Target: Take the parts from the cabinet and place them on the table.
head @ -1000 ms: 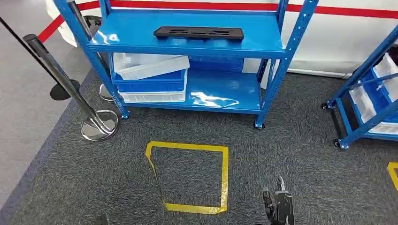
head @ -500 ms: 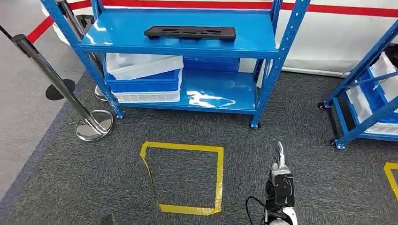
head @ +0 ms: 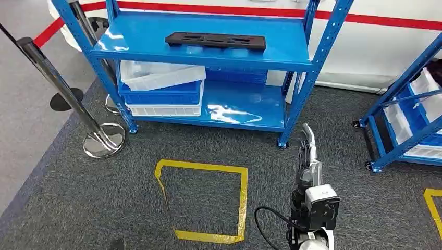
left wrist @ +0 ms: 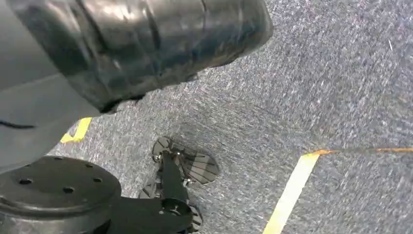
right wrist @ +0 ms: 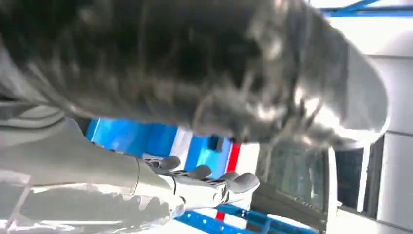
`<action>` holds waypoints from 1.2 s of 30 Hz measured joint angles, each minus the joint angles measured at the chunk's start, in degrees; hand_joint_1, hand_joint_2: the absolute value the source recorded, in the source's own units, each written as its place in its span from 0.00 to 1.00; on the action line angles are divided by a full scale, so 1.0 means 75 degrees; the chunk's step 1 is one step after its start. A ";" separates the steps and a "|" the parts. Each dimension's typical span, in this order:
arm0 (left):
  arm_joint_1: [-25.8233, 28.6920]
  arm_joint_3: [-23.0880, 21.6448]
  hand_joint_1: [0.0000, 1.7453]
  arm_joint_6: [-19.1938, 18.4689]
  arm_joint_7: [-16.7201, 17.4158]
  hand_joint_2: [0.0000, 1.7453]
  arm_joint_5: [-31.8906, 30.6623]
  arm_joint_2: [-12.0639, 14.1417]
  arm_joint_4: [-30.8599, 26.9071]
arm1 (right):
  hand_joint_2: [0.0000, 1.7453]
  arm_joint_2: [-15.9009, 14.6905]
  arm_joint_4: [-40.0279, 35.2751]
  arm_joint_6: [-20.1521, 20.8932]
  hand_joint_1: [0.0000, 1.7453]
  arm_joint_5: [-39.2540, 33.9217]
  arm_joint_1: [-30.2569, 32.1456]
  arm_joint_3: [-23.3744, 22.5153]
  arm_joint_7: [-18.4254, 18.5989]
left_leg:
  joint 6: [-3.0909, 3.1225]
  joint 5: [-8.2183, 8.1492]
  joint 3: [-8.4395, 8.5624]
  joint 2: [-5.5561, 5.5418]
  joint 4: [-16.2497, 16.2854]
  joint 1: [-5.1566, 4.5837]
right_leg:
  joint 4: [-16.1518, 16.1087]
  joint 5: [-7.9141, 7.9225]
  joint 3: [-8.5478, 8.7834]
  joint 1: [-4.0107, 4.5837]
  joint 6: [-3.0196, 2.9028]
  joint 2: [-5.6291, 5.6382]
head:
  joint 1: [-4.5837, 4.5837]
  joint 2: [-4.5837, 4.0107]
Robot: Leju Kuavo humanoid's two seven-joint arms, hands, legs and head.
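Head view: a flat black part [head: 216, 40] lies near the middle of the top shelf of the blue cabinet [head: 208, 57], with stacked white and blue bins [head: 162, 88] on the lower shelf's left end. The right hand [head: 308, 141] is raised toward it, holding nothing.

Right wrist view: its fingers [right wrist: 204, 171] extend straight, slightly apart, empty.

Left wrist view: grey carpet [left wrist: 316, 73] with yellow tape [left wrist: 292, 190].

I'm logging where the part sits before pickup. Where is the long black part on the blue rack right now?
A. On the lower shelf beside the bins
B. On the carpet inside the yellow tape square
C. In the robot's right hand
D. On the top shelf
D. In the head view the long black part lies flat on the blue rack's top shelf, above the stacked bins.
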 joint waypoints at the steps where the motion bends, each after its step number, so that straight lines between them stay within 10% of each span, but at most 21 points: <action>1: 0.0010 -0.0047 0.00 0.0046 -0.0003 0.00 0.0000 0.0000 -0.0003 | 0.00 -0.0003 -0.0111 0.0009 0.00 0.0012 -0.0014 0.0035 0.0011 | -0.0028 0.0003 -0.0018 0.0001 0.0016 0.0014 | -0.0023 -0.0002 -0.0022 0.0018 -0.0022 0.0000 | 0.0009 0.0000; 4: -0.0014 -0.0120 0.00 0.0373 -0.0009 0.00 0.0032 -0.0079 -0.0003 | 0.00 -0.0041 -0.0359 0.0148 0.00 0.0207 -0.0168 0.0120 0.0207 | -0.0150 -0.0121 -0.0086 0.0010 0.0149 0.0053 | -0.0110 0.0069 -0.0012 -0.0009 -0.0189 0.0007 | -0.0005 0.0000; 7: -0.0094 -0.0210 0.00 0.0434 0.0044 0.00 -0.0012 -0.0146 -0.0003 | 0.00 -0.0041 -0.0584 0.0303 0.00 0.0443 -0.0407 0.0271 0.0394 | -0.0278 -0.0821 -0.0768 0.0013 0.1564 0.0105 | -0.0120 0.0081 -0.0023 -0.0020 -0.0253 -0.0019 | -0.0073 0.0000; 9: -0.0094 -0.0294 0.00 0.0437 0.0084 0.00 -0.0035 -0.0166 -0.0003 | 0.00 -0.0041 -0.0650 0.0422 0.00 0.0661 -0.0487 0.0393 0.0562 | -0.0317 -0.0886 -0.1088 0.0013 0.2156 0.0142 | -0.0118 0.0078 -0.0017 -0.0023 -0.0253 -0.0022 | -0.0076 0.0000; 13: -0.0156 -0.0385 0.00 0.0431 0.0146 0.00 -0.0082 -0.0178 -0.0003 | 0.00 -0.0041 -0.0773 0.0624 0.00 0.0959 -0.0638 0.0603 0.0738 | -0.0295 0.0232 -0.0274 0.0269 0.0249 0.0179 | -0.0120 0.0035 0.0049 -0.0047 -0.0201 -0.0132 | -0.0079 0.0000; 14: -0.0192 -0.0428 0.00 0.0423 0.0169 0.00 -0.0096 -0.0201 -0.0003 | 0.00 -0.0041 -0.0799 0.0647 0.00 0.1003 -0.0656 0.0638 0.0758 | -0.0284 0.0093 -0.0229 0.0443 0.0146 0.0080 | -0.0135 0.0033 0.0057 -0.0001 -0.0152 -0.0160 | -0.0084 0.0000; 19: -0.0193 -0.0528 0.00 0.0469 0.0364 0.00 -0.0096 -0.0210 -0.0006 | 0.00 -0.0044 -0.0878 0.0699 0.00 0.1236 -0.0715 0.0752 0.0930 | -0.0001 0.0223 -0.0203 0.0124 -0.0061 0.0107 | -0.0157 -0.0050 0.0097 -0.0007 0.0063 -0.0373 | -0.0061 0.0000; 24: -0.0190 -0.0667 0.00 0.0463 0.0411 0.00 -0.0120 -0.0213 -0.0006 | 0.00 -0.0052 -0.0901 0.0697 0.00 0.1268 -0.0729 0.0816 0.0982 | 0.0159 0.0232 -0.0216 -0.0153 -0.0064 0.0023 | 0.2148 -0.1109 -0.0971 0.0069 0.0009 -0.0078 | -0.0035 0.0000; 26: -0.0190 -0.0699 0.00 0.0455 0.0449 0.00 -0.0134 -0.0213 -0.0006 | 0.00 -0.0064 -0.0901 0.0688 0.00 0.1271 -0.0730 0.0831 0.1000 | 0.0181 0.0223 -0.0187 -0.0216 -0.0061 -0.0020 | 0.1790 -0.0679 -0.0849 0.0092 -0.0051 -0.0067 | -0.0029 0.0000; 28: -0.0195 -0.0711 0.00 0.0452 0.0458 0.00 -0.0163 -0.0213 -0.0006 | 0.00 -0.0064 -0.0901 0.0673 0.00 0.1285 -0.0732 0.0842 0.0997 | 0.0182 0.0201 -0.0131 -0.0288 -0.0055 -0.0049 | 0.0480 0.0046 -0.0253 0.0139 -0.0156 -0.0046 | -0.0032 0.0000; 33: -0.0212 -0.0813 0.00 0.0455 0.0504 0.00 -0.0189 -0.0216 -0.0006 | 0.00 -0.0064 -0.0921 0.0630 0.00 0.1274 -0.0747 0.0866 0.0951 | 0.0071 0.0212 -0.0201 -0.0302 -0.0047 -0.0069 | -0.0178 0.0112 0.0000 0.0198 -0.0282 0.0037 | -0.0043 0.0000; 36: -0.0217 -0.0866 0.00 0.0475 0.0539 0.00 -0.0184 -0.0190 -0.0006 | 0.00 -0.0055 -0.0921 0.0594 0.00 0.1163 -0.0754 0.0871 0.0895 | -0.0123 -0.0178 -0.0413 -0.0130 0.0485 -0.0073 | -0.0310 0.0157 0.0107 0.0093 -0.0352 -0.0035 | -0.0129 0.0000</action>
